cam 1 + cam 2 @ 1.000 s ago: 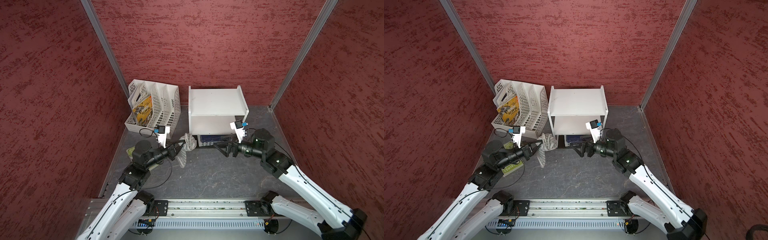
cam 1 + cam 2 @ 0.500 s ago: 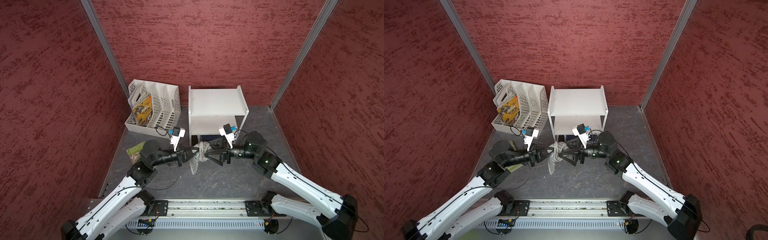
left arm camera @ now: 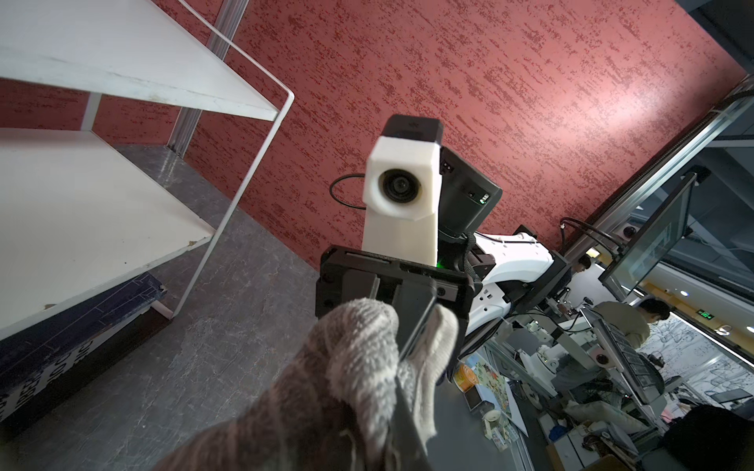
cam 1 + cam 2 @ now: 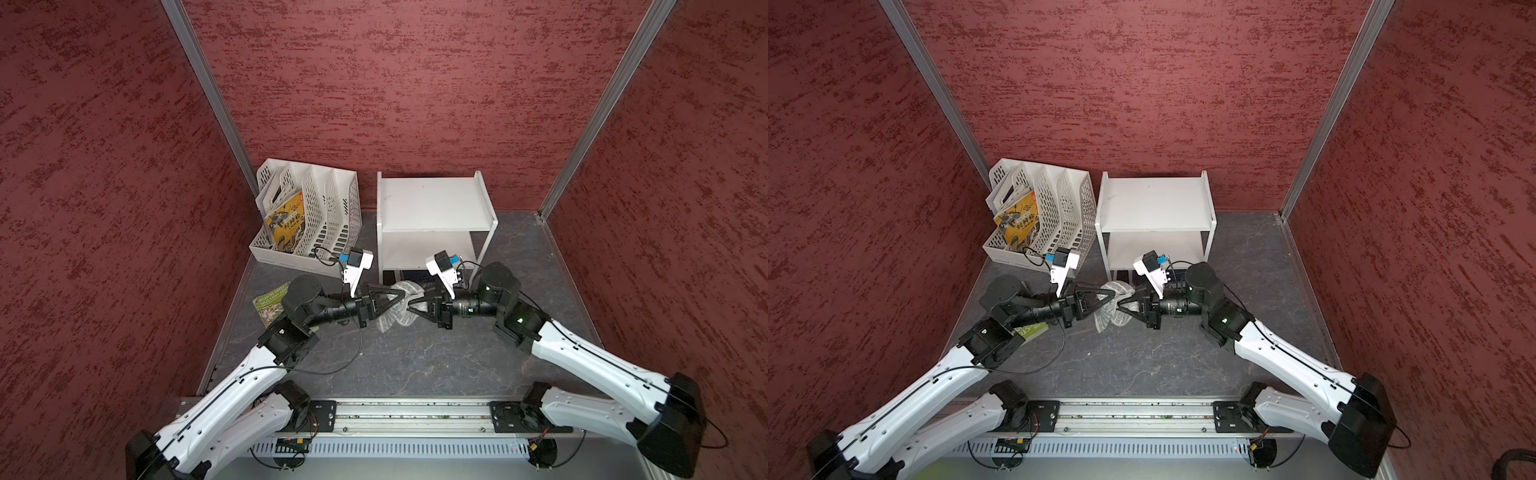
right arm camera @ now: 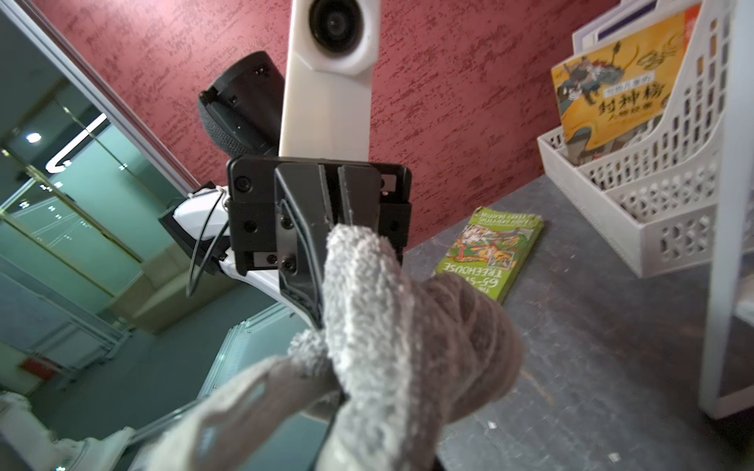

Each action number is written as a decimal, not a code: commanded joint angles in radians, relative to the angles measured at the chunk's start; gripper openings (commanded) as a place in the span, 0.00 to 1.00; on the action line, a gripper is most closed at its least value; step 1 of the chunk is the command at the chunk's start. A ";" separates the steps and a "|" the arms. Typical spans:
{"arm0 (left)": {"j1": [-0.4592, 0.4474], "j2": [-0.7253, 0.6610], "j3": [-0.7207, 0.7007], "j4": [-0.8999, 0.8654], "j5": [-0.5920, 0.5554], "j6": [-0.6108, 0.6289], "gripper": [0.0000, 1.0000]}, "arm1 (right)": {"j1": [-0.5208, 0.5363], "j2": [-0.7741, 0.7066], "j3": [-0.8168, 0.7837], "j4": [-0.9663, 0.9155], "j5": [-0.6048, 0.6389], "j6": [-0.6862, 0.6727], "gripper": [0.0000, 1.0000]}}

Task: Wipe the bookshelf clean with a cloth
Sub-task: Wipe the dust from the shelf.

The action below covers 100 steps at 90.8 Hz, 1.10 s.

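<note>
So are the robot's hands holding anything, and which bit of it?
Yes, the cloth. The left end effector and the right end effector both pinch its bunched-up middle, one from each side.

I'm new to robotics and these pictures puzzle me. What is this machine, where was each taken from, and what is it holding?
These are two white robot arms on one rail, each ending in a black two-fingered end effector. Two pictures look down from overhead, nearly alike; two come from cameras on the arms' wrists. On the dark grey tabletop stand a small white three-tier bookshelf and a white perforated plastic file rack holding books; a green-covered paperback book lies flat beside the left arm. The left end effector and the right end effector are both shut on one soft grey-and-white striped cloth, held between them before the bookshelf.
</note>
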 commanded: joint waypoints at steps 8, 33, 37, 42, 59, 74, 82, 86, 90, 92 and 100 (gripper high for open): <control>0.000 -0.069 0.077 -0.199 -0.108 0.087 0.31 | 0.005 -0.092 0.023 -0.194 0.276 -0.106 0.00; 0.053 -0.120 0.250 -0.567 -0.405 0.204 0.66 | 0.005 -0.248 0.144 -0.592 0.618 -0.219 0.00; 0.073 -0.111 0.286 -0.610 -0.461 0.213 0.67 | 0.005 -0.259 0.177 -0.629 0.644 -0.229 0.00; 0.100 -0.093 0.328 -0.648 -0.513 0.219 0.67 | 0.005 -0.269 0.215 -0.667 0.681 -0.233 0.00; 0.209 0.033 0.432 -0.651 -0.529 0.224 0.73 | 0.006 -0.228 0.364 -0.743 0.749 -0.272 0.00; 0.319 0.171 0.443 -0.525 -0.417 0.195 0.76 | 0.005 -0.119 0.462 -0.736 0.801 -0.308 0.00; 0.369 0.268 0.459 -0.432 -0.312 0.169 0.76 | 0.005 -0.043 0.507 -0.687 0.820 -0.336 0.00; 0.387 0.312 0.483 -0.403 -0.257 0.162 0.75 | 0.005 -0.002 0.548 -0.677 0.832 -0.359 0.00; 0.393 0.354 0.502 -0.372 -0.212 0.148 0.74 | 0.005 0.045 0.585 -0.671 0.853 -0.383 0.00; 0.395 0.370 0.513 -0.359 -0.187 0.140 0.73 | 0.005 0.065 0.606 -0.670 0.861 -0.397 0.00; 0.400 0.415 0.549 -0.331 -0.120 0.090 0.69 | 0.005 0.162 0.713 -0.701 0.915 -0.428 0.00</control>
